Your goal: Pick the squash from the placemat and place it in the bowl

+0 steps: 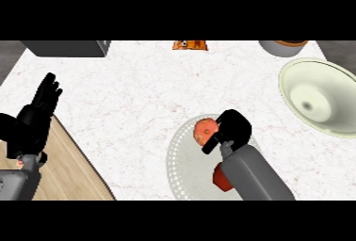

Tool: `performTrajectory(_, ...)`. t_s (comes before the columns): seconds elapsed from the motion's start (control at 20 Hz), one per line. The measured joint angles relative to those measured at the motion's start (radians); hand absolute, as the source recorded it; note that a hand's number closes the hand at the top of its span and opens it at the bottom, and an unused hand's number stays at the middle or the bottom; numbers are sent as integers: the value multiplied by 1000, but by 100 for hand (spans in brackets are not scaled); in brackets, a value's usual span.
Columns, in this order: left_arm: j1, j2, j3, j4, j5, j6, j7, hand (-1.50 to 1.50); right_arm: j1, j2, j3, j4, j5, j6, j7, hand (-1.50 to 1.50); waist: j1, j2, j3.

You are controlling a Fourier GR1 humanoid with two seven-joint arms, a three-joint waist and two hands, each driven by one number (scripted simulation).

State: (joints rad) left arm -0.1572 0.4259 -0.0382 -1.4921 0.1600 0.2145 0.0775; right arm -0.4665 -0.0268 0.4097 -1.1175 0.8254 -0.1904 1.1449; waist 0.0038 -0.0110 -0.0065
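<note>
Left robot hand [36, 117] spread, resting at left edge of counter [132, 94]; squash [203, 131] on placemat [182, 164], touching right robot hand [235, 128] on its left side; can't tell whether that hand has closed; bowl [323, 96] further right, well apart.

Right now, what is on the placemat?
The squash lies on the placemat, at its far part, with the right hand beside it. The forearm covers the mat's right side; a red pepper beneath is partly hidden.
</note>
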Motion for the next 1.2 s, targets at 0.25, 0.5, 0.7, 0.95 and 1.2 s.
performTrajectory(0.25,-15,-18,-13,-11,-13,-3,14,0,-193,-86,-110,189,-44,64,-162,150,19,15,5)
performTrajectory(0.5,-15,-14,9,0,-10,-22,8,0,-378,-132,-141,315,-6,112,-204,150,19,16,6)
performTrajectory(0.7,-3,-22,10,0,-17,-19,10,0,-475,-171,-116,280,88,115,-146,150,8,10,6)
performTrajectory(0.95,3,-14,20,-17,-20,-17,34,0,-559,-233,-127,178,189,98,-98,150,-5,3,6)
performTrajectory(1.2,12,-20,34,-16,-20,-26,28,0,-546,-294,-180,58,237,104,-79,150,-12,4,6)
